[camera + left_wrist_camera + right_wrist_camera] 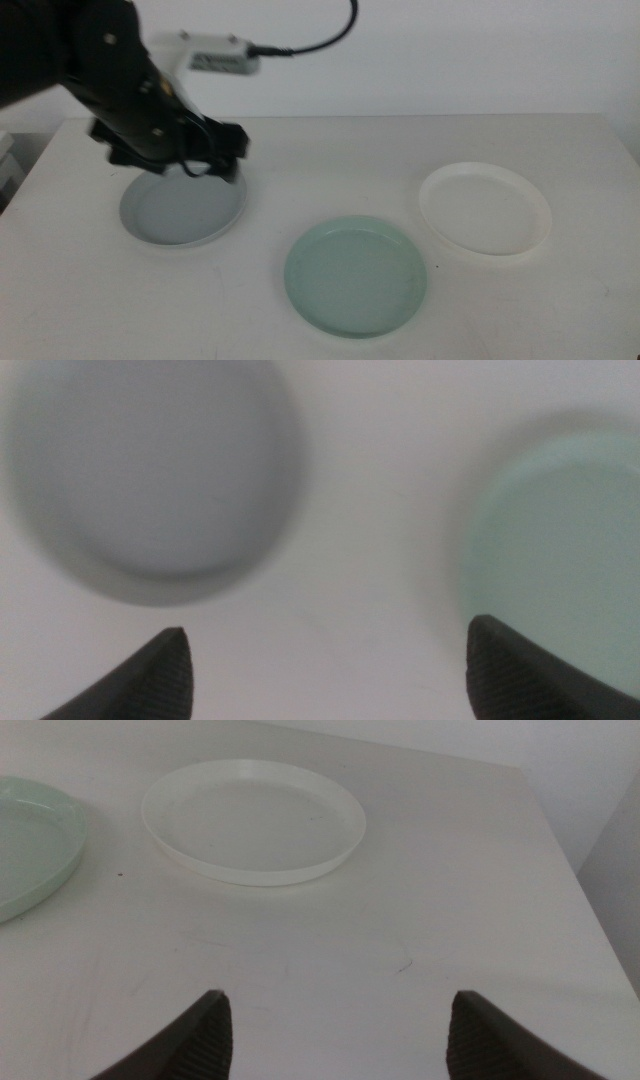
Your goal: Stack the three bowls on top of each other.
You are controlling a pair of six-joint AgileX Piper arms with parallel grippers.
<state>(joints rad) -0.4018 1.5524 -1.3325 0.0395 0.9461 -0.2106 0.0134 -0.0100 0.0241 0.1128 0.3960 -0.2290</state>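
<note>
Grey-blue bowl [182, 208] is partly hidden by the left gripper [215, 160], jaws spread; right gripper [330, 1030], spread, waits near the white bowl [252, 818].

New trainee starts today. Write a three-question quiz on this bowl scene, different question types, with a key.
1. True or false: the white bowl sits inside the mint green bowl.
2. The left gripper hovers over which bowl? A) grey-blue bowl B) white C) mint green
3. Fill in: in its wrist view, the right gripper is ____, holding nothing.

Key: 1 false; 2 A; 3 open
</note>
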